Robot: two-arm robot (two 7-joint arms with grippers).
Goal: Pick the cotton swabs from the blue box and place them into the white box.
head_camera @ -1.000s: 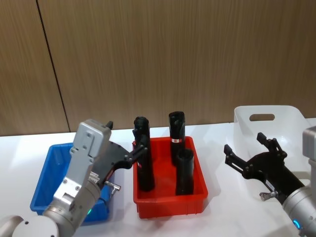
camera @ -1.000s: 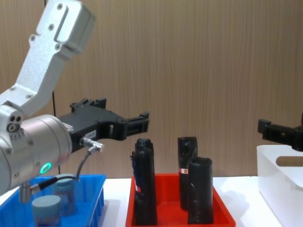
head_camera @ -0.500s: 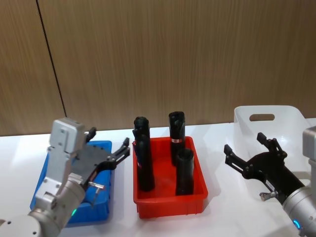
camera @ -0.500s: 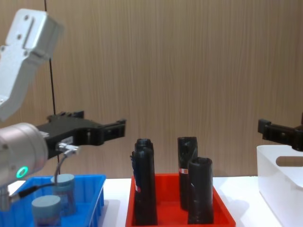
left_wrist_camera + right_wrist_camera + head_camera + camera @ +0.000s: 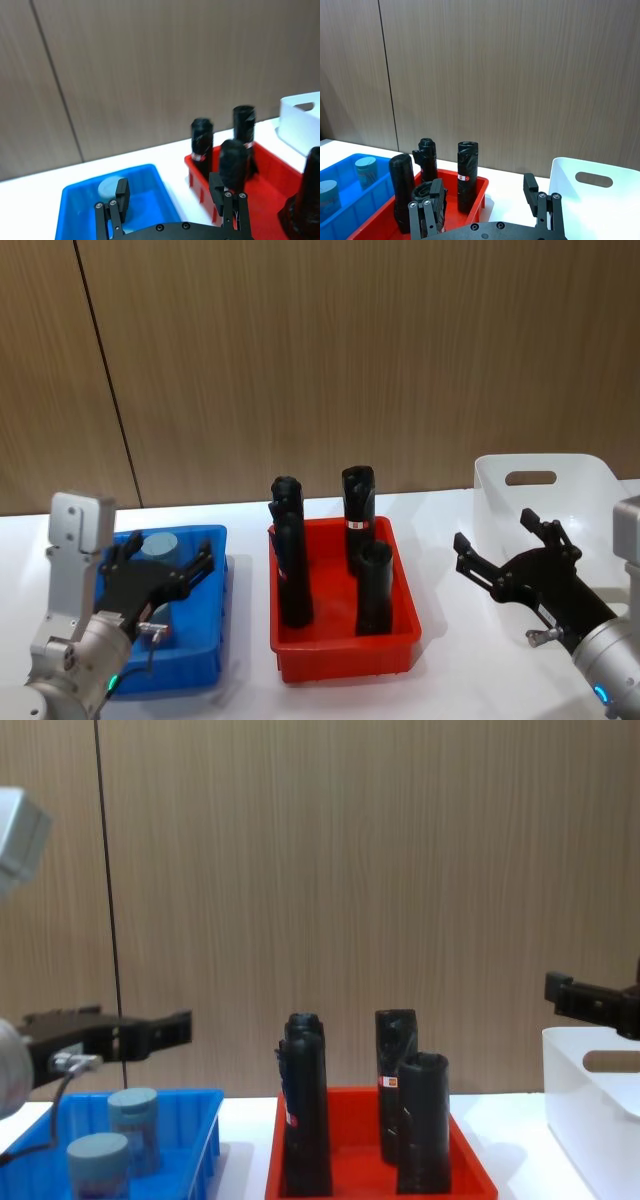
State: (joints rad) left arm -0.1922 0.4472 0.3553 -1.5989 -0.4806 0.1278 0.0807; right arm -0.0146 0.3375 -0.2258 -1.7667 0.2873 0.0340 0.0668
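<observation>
Two cotton swabs jars with grey-blue lids stand in the blue box (image 5: 203, 1138): one further back (image 5: 133, 1122), one nearer (image 5: 97, 1166). In the head view one lid (image 5: 158, 544) shows at the far end of the blue box (image 5: 216, 628), just beyond my left gripper (image 5: 163, 566). That gripper hovers open over the box and holds nothing. The left wrist view looks past its fingers (image 5: 122, 192) at the jar (image 5: 109, 187). My right gripper (image 5: 492, 528) hangs open and empty just left of the white box (image 5: 545, 492).
A red tray (image 5: 345, 648) stands between the two boxes and holds several tall black rolls (image 5: 290, 560). A brown wood-panel wall runs behind the white table (image 5: 450, 680). The rolls reach higher than the blue box's rim.
My left arm has swung left and dropped, from beside the red tray's black rolls to above the blue box. Its fingers stay open. The right arm has not moved.
</observation>
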